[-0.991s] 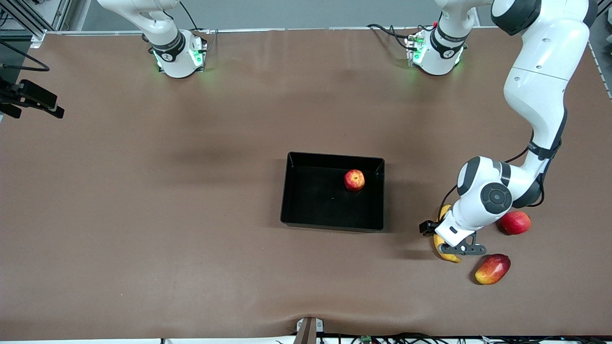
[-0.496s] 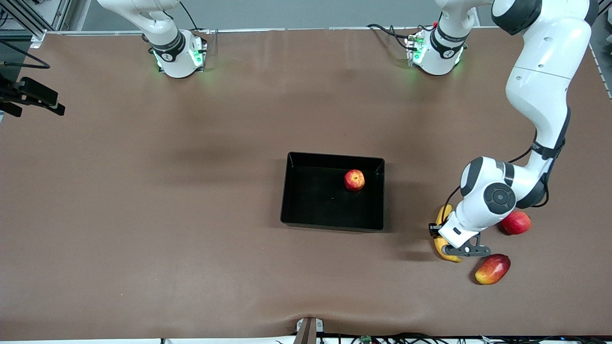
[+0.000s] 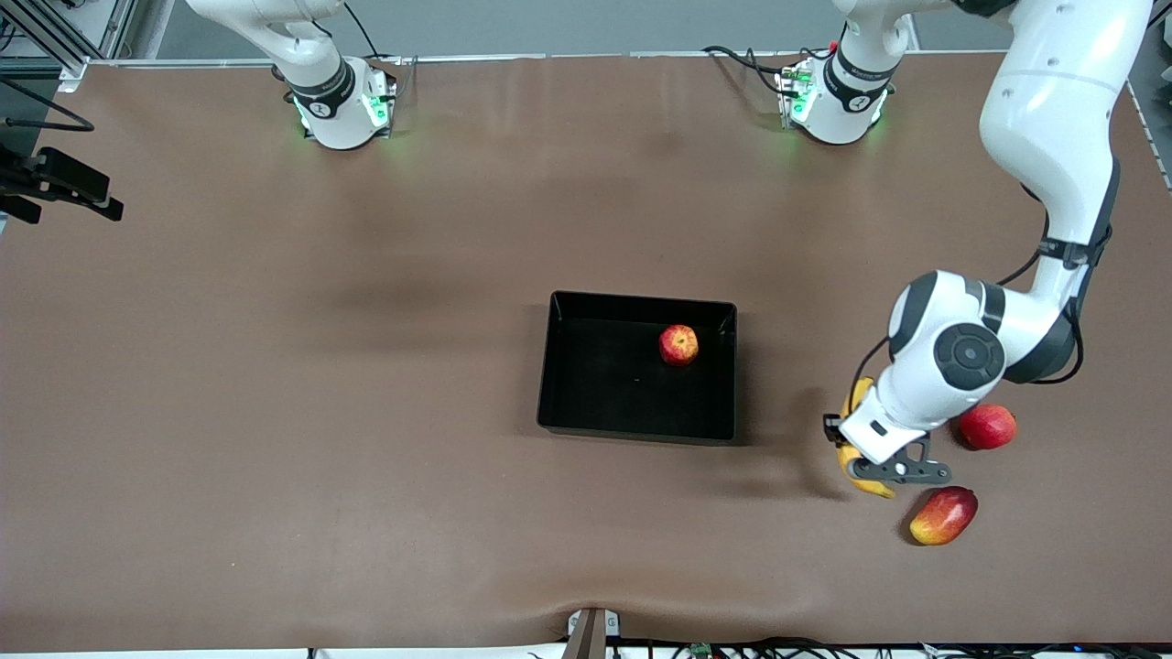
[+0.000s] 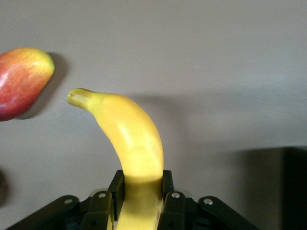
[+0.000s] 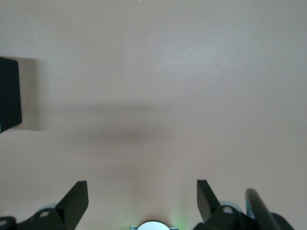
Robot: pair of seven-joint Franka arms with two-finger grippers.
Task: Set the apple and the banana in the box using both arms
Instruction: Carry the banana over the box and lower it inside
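Note:
The banana [image 3: 857, 398] is clamped near its middle by my left gripper [image 3: 862, 458], which holds it a little above the table, between the box [image 3: 641, 297] and the left arm's end. In the left wrist view the banana [image 4: 134, 139] sticks out from between the shut fingers of the left gripper [image 4: 141, 184], casting a shadow on the table. The apple [image 3: 678, 345] lies in the black box, near its wall toward the left arm's end. My right gripper [image 5: 142, 191] is open and empty, high over bare table; a corner of the box [image 5: 9, 93] shows in its view.
A red-yellow mango-like fruit [image 3: 943, 515] lies just nearer the front camera than the held banana and shows in the left wrist view [image 4: 21, 81]. A plain pinkish-red round fruit [image 3: 987, 426] lies beside the left arm's wrist. The brown table spreads wide around the box.
My left gripper has risen with the banana in it, lifting it off the table and shifting a little toward the left arm's end. The apple and box have not moved.

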